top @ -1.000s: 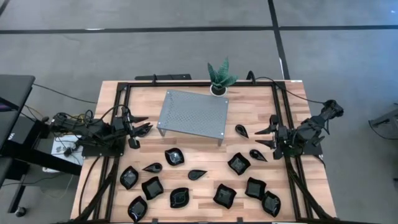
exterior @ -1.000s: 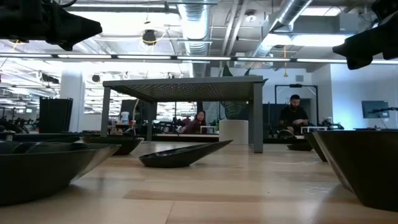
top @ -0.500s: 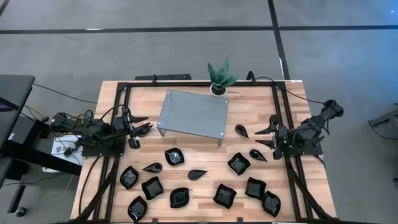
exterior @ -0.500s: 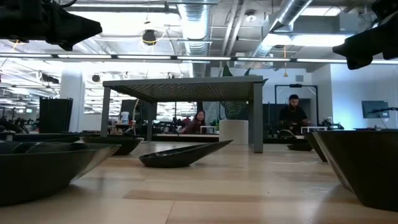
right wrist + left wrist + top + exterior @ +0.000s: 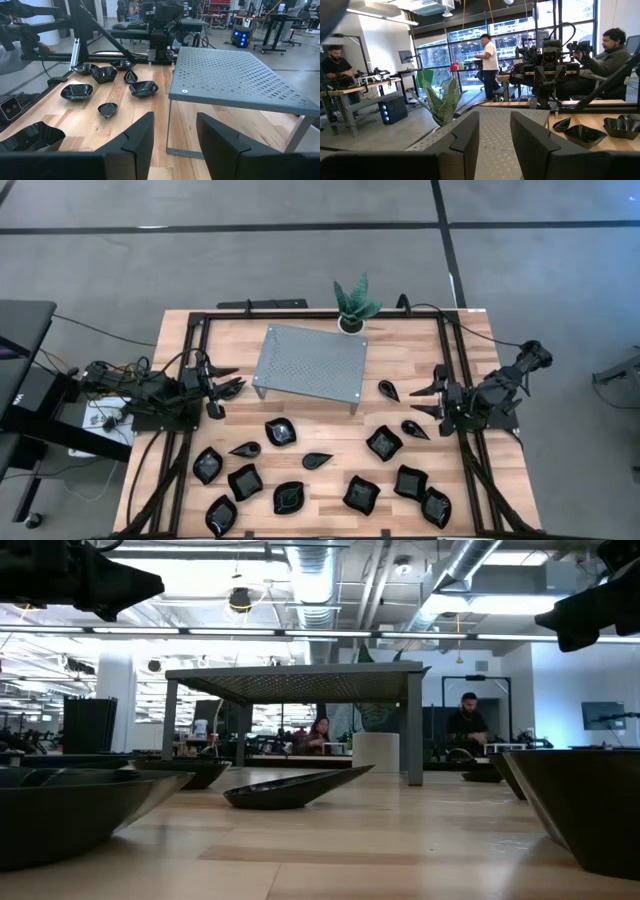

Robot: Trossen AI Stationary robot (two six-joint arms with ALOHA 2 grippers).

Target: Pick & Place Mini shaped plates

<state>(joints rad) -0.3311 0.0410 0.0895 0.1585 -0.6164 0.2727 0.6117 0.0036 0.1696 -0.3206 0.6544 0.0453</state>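
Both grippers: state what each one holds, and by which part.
Nothing is held. The left gripper and right gripper are both open and empty, parked at the table's sides, raised higher than the mini shaped plates.

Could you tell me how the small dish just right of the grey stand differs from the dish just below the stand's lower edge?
The dish right of the stand is a narrow teardrop with a pointed tip; the dish below the stand is broader, squarish, with a wavy rim. The teardrop looks smaller. It lies nearer the right end effector; the squarish one sits toward the table's middle. Both are glossy black and rest untouched on the wooden table.
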